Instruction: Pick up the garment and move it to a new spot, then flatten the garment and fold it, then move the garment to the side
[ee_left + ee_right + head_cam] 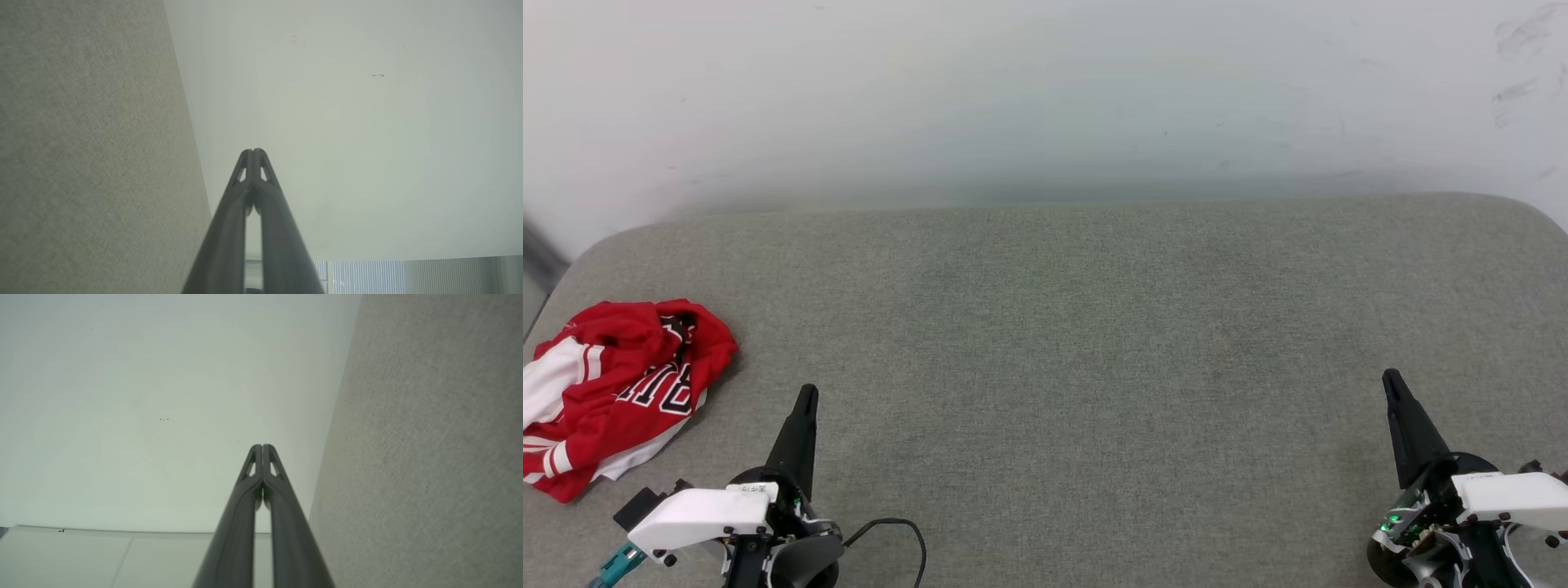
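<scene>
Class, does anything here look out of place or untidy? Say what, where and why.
The garment lies crumpled in a heap at the left edge of the grey surface, its lettering bunched and partly hidden. The left claw and right claw are shut, apart from it. Nothing else stands out.

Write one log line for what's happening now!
garment: crumpled, far left, untouched | left gripper: shut, empty | right gripper: shut, empty
</scene>
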Robot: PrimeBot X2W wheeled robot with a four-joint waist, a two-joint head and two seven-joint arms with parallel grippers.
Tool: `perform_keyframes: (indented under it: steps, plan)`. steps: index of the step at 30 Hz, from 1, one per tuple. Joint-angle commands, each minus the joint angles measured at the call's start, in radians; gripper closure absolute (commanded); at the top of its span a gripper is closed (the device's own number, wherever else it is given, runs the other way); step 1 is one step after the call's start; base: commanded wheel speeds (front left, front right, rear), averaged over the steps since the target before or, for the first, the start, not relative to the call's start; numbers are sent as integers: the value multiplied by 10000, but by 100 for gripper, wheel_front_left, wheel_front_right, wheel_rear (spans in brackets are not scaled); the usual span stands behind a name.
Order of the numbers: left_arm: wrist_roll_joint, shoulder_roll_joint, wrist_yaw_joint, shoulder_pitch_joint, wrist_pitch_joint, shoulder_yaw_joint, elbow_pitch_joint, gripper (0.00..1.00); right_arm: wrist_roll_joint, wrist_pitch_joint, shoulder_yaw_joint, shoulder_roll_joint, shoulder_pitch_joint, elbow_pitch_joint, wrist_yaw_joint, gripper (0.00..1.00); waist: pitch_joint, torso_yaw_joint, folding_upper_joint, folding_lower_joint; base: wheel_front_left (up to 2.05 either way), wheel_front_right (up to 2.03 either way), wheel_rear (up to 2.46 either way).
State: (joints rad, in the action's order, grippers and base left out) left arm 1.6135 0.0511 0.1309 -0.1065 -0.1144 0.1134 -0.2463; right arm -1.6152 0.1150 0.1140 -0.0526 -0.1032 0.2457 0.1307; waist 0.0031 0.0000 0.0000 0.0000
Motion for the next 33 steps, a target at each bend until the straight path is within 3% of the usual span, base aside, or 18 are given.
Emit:
perform_keyframes:
  steps: [1, 4, 5, 13, 20, 33]
  plan:
    - [-12, -14, 20, -67, -21, 24, 7, 100, 46, 8, -5, 42, -129, 4, 0, 100, 0, 0, 0, 0, 0, 0, 0]
    - [-12, -14, 20, -67, -21, 24, 7, 100, 46, 8, -5, 42, -129, 4, 0, 100, 0, 0, 0, 0, 0, 0, 0]
    - [-1, 0, -2, 1, 5, 0, -1, 0, 3, -5, 0, 0, 1, 1, 0, 0, 0, 0, 0, 0, 0, 0, 0]
    - [-194, -14, -4, 199, 332, -21, 64, 0, 305, -330, -47, 4, 194, 99, 0, 0, 10, -2, 0, 0, 0, 0, 0]
    - [-1261, -12, -125, 185, 672, 248, 295, 0, 1409, -671, 86, 6, 238, -165, 0, 0, 38, -3, 0, 0, 0, 0, 0]
    - [-4190, -10, -1207, 381, 1234, -148, 1270, 0, 4011, -1234, 177, 8, 351, -1157, 0, 0, 91, 11, 0, 0, 0, 0, 0]
